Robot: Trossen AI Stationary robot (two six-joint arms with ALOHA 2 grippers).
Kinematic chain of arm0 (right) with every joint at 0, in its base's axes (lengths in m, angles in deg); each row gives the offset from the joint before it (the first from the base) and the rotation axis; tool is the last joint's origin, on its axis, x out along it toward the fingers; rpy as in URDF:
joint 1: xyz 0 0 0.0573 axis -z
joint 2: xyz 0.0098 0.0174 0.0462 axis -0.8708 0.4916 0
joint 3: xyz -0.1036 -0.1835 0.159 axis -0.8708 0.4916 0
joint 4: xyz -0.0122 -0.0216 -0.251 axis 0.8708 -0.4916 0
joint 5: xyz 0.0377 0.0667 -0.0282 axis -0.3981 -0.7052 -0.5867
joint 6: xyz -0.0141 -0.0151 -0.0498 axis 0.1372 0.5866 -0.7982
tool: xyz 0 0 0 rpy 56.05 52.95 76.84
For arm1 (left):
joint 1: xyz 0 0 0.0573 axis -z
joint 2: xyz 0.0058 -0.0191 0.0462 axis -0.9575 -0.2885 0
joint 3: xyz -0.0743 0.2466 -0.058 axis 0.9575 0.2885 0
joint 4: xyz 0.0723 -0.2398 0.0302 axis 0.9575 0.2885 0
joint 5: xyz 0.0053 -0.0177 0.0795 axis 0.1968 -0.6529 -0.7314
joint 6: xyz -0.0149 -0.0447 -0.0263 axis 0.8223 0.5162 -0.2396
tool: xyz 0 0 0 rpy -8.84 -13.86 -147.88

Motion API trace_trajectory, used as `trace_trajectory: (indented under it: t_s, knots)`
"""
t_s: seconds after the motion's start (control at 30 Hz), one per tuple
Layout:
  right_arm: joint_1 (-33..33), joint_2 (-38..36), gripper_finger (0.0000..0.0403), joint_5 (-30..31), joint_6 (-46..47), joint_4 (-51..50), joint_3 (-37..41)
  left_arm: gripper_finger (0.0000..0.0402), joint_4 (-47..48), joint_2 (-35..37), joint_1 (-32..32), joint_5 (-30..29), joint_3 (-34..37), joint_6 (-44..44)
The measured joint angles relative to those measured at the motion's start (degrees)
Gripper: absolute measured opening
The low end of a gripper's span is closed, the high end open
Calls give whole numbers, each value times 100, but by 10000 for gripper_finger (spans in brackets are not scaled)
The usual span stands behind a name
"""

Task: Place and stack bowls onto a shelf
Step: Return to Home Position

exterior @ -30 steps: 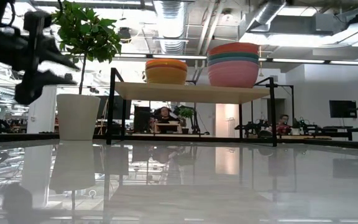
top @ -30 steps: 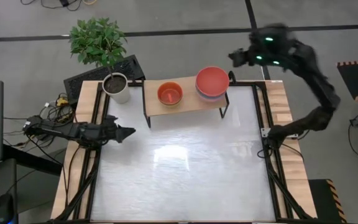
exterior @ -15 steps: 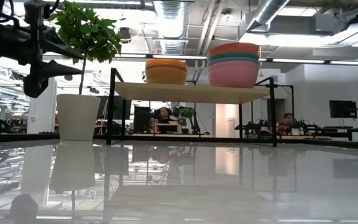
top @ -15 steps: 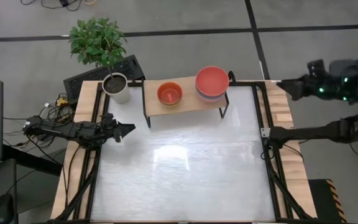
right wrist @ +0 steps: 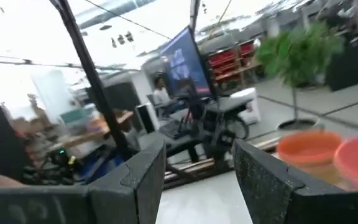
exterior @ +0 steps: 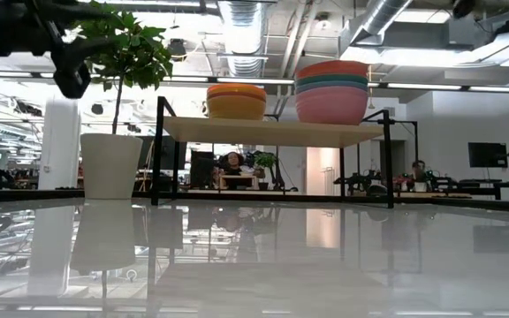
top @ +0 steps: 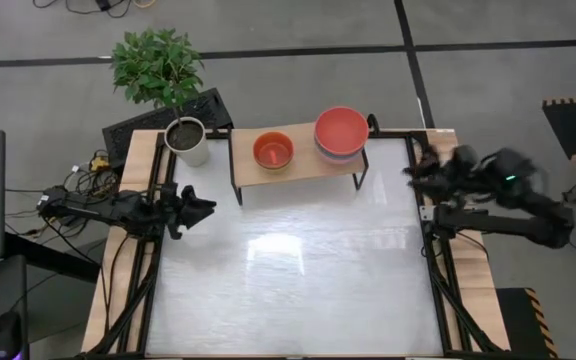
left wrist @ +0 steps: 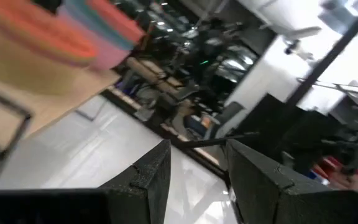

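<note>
Task looks done, or v. nearly: no bowl lies on the desk (top: 288,285), and every bowl in view sits on the shelf (top: 310,166), which stands along the desk's far edge, approx. mid-way. It carries two stacks: the small stack (top: 273,150) toward the shelf's left end and the big stack (top: 341,131) at its right end. In the low view the small one is yellow at bottom w/ orange above. The big one is pink at bottom, then green, a bluish band and red on top (exact no. of layers can't be read). Judging by this, only parking the arms is left to do.

The left gripper (top: 200,208) hovers at the desk's left edge, its fingers (left wrist: 145,183) apart w/ nothing between. The right gripper (top: 415,172) is over the right edge, nearer the far right corner, fingers (right wrist: 143,180) likewise apart and empty.

Materials etc.: the bowls are plain round plastic, smooth, thin-rimmed, and nest closely. The shelf is a flat rectangular pale-wood board on thin black metal legs. The desk top is white and glossy, mirroring the shelf and the plant pot (top: 188,142) at the far left corner. The pot is white, smooth and roughly cylindrical.
</note>
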State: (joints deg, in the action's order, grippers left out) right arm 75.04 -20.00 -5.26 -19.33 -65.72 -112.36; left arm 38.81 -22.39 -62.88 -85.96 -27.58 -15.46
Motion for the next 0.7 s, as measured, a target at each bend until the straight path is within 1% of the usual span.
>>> trace_trajectory:
  t_s: [0.1, 0.17, 0.3, 0.4, 0.47, 0.6, 0.7]
  knots:
    - [-288, -327, 212, -2, 181, 1137, 969, 140, -50, 81, -20, 189, 0, -179]
    - [-517, -438, 212, -6, 158, 1754, 1444, 140, 45, 174, -59, 317, -2, -247]
    - [-979, -575, 212, 223, -205, 2167, 2093, 140, 451, 459, -175, 751, -2, -442]
    - [-1347, -579, 212, 382, -531, 2399, 2531, 140, 1034, 725, -256, 1009, -2, -531]
    - [-1561, -580, 212, 590, -665, 2617, 2810, 140, 1412, 929, -303, 1129, -2, -539]
    - [-1930, -609, 212, 1025, -875, 3030, 3228, 140, 1868, 947, -387, 1468, -7, -656]
    - [-2124, -649, 212, 1189, -1241, 3385, 3423, 140, 2282, 962, -440, 1476, -8, -709]
